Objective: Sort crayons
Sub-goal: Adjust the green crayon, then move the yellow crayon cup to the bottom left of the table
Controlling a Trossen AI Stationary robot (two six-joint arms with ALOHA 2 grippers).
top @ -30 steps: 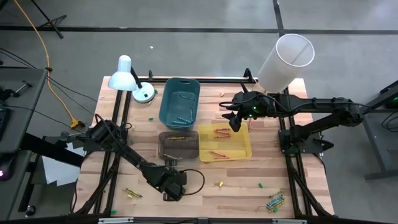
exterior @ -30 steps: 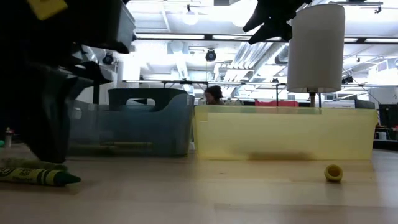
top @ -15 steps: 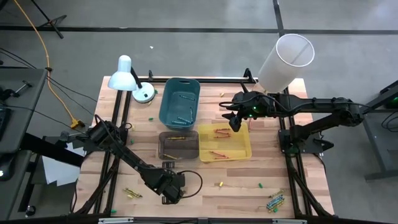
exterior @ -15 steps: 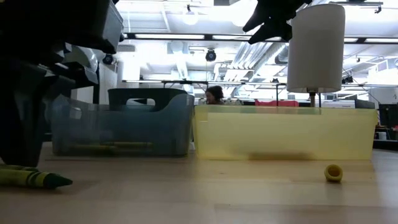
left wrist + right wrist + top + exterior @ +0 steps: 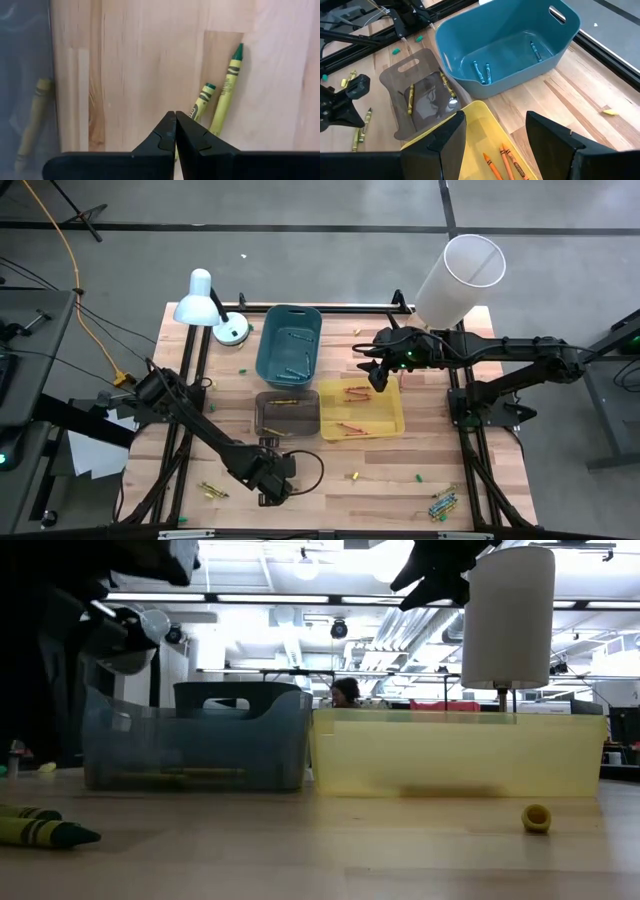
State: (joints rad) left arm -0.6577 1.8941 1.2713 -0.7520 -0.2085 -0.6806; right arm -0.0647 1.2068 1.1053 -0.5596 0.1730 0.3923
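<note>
My left gripper (image 5: 270, 482) hangs shut and empty over the table's near part, just in front of the grey bin (image 5: 286, 412). Two green-tipped crayons (image 5: 225, 85) lie flat on the wood just beyond its fingertips (image 5: 175, 120); they also show in the low view (image 5: 45, 832). My right gripper (image 5: 380, 376) waits open above the yellow bin's (image 5: 392, 418) far edge, nothing between its fingers (image 5: 495, 135). Orange crayons (image 5: 505, 157) lie in the yellow bin. Blue crayons (image 5: 482, 71) lie in the blue bin (image 5: 289, 345). Yellow crayons (image 5: 411, 96) lie in the grey bin.
A desk lamp (image 5: 205, 305) stands at the far left corner and a white cylinder (image 5: 457, 278) at the far right. Loose crayons lie near the front left (image 5: 212, 490) and front right (image 5: 443, 505), with small bits (image 5: 353, 476) between. A person (image 5: 345, 692) shows far behind.
My left gripper, still shut, has risen and drifted a little toward the table's left edge. The green-tipped crayons beside it have slid a short way in the same direction along the wood. My right arm has kept still.
</note>
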